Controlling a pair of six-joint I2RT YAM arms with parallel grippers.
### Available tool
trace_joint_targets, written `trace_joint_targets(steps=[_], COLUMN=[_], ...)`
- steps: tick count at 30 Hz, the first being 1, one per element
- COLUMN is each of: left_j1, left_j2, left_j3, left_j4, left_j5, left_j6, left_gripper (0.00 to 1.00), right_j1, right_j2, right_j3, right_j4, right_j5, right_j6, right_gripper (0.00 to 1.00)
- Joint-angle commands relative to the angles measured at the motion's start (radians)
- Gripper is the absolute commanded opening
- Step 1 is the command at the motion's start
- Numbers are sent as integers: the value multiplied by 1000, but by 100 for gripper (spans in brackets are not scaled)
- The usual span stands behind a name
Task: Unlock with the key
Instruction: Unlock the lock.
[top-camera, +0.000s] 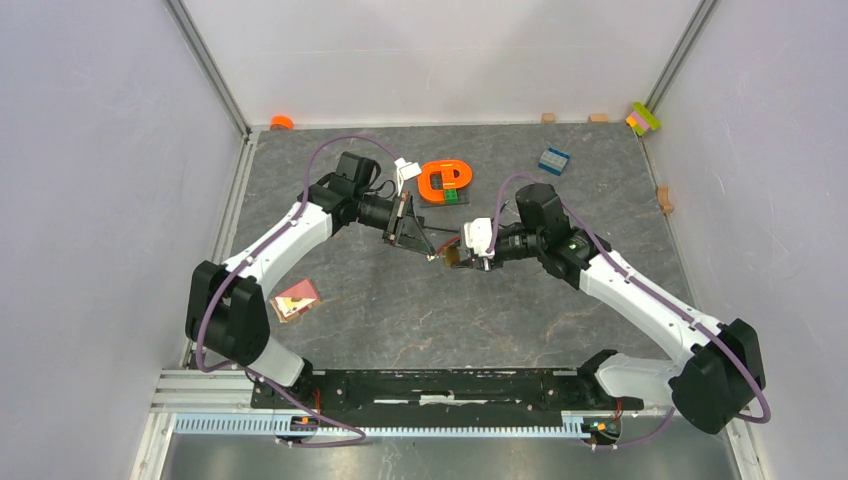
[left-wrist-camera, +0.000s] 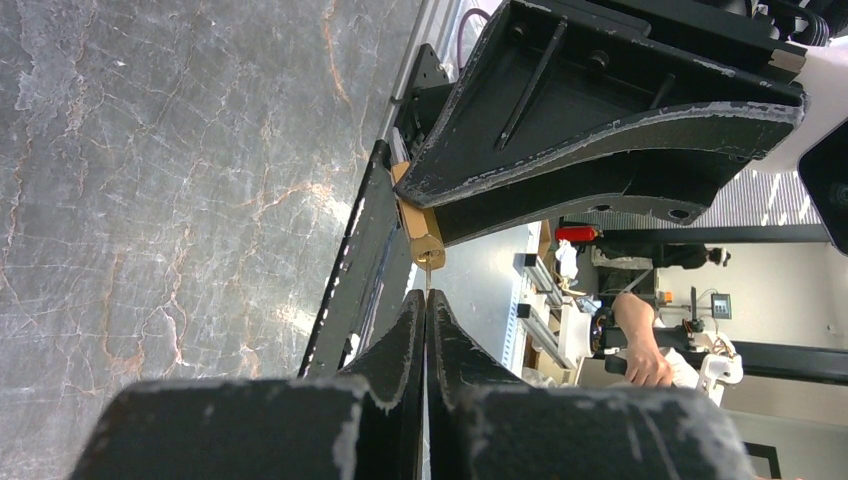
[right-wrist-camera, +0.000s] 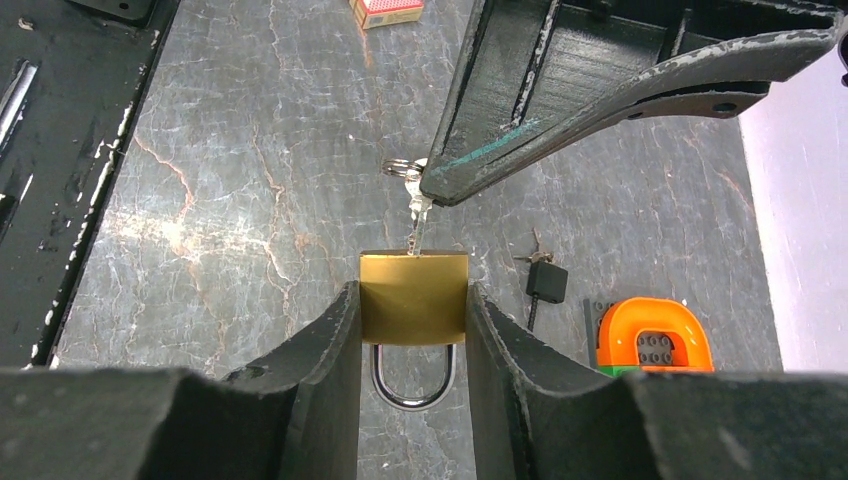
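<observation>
Right wrist view shows the right gripper (right-wrist-camera: 412, 296) clamped on the brass padlock (right-wrist-camera: 413, 312), one finger on each side of its body, shackle (right-wrist-camera: 410, 388) pointing back toward the camera, held over the middle of the table (right-wrist-camera: 250, 200). The left gripper (right-wrist-camera: 432, 192) is pinched shut on the key (right-wrist-camera: 419, 208), whose blade meets the padlock's far face; how deep it sits cannot be told. A small black padlock (right-wrist-camera: 546, 281) and an orange block (right-wrist-camera: 655, 335) lie on the table nearby.
</observation>
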Motion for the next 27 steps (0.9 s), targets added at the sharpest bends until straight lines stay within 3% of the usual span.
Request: trace_joint_targets(steps=[1, 27], left_j1=[-6, 15], left_j2=[0, -15], left_j3=[21, 10], left_j4=[40, 46], left_j5=[-16, -16], left_j6=[-28, -25], left_gripper=[2, 2], right_j1=[1, 2], right_j2=[-32, -23], right_j3=[5, -5], right_j4=[37, 21], right_j5=[-42, -37], right_j6=[-24, -50], right_gripper=[0, 0])
